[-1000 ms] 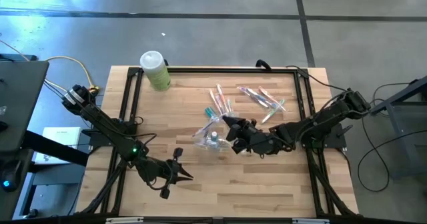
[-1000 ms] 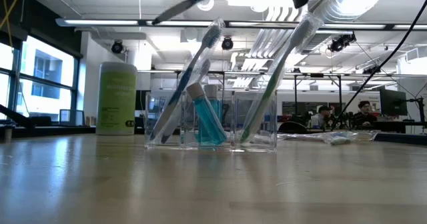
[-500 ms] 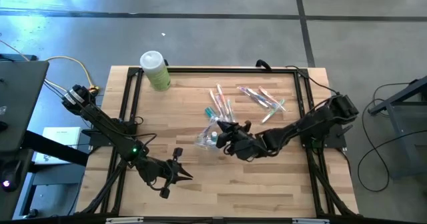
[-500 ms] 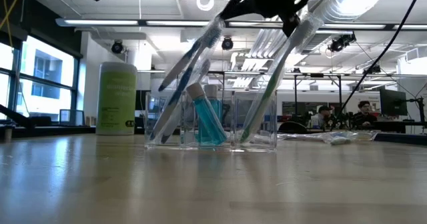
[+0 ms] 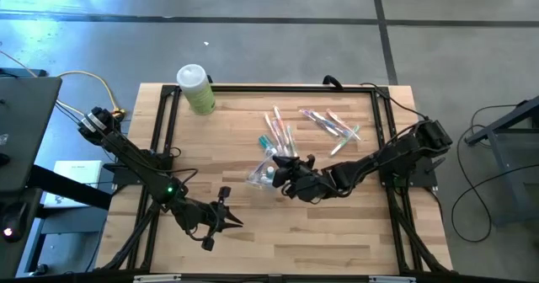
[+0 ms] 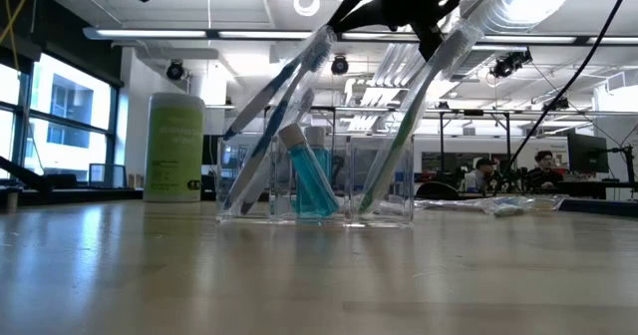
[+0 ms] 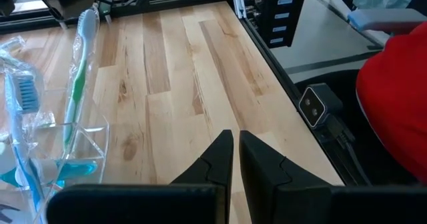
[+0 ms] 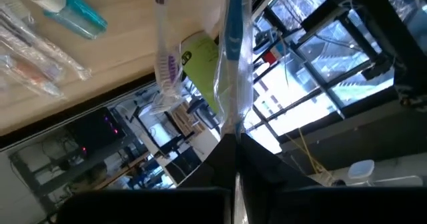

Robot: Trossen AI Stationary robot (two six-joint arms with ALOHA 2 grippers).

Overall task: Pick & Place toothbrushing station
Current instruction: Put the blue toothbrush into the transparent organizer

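Observation:
A clear three-compartment holder (image 6: 314, 180) (image 5: 263, 173) stands mid-table. A green toothbrush (image 6: 419, 106) leans in one end compartment and a small blue bottle (image 6: 311, 175) stands in the middle one. A purple-bristled toothbrush (image 8: 165, 61) shows beside a wrapped blue toothbrush (image 6: 284, 81), which leans over the other end. My right gripper (image 5: 282, 175) (image 8: 233, 141) is above the holder, shut on the blue toothbrush. My left gripper (image 5: 236, 221) (image 7: 236, 144) waits near the front left, shut and holding nothing. My right gripper pinches the upper end of the blue toothbrush's clear wrapper (image 8: 233, 121) between its two fingers. The fingers come from the table's right, slanting slightly down, in line with the brush. The brush hangs tilted, its lower end down at the holder; whether it rests inside, I cannot tell.
A green canister (image 5: 195, 89) stands at the far left corner. Loose wrapped toothbrushes lie behind the holder (image 5: 278, 130) and toward the far right (image 5: 333, 125). A black frame (image 5: 164, 131) borders the tabletop. Something red (image 7: 393, 97) shows beyond the table's edge.
My right gripper has come down and toward the table's left, onto the holder, then stopped; it has stayed shut. The wrapped blue toothbrush now leans steeper, its lower end swung down.

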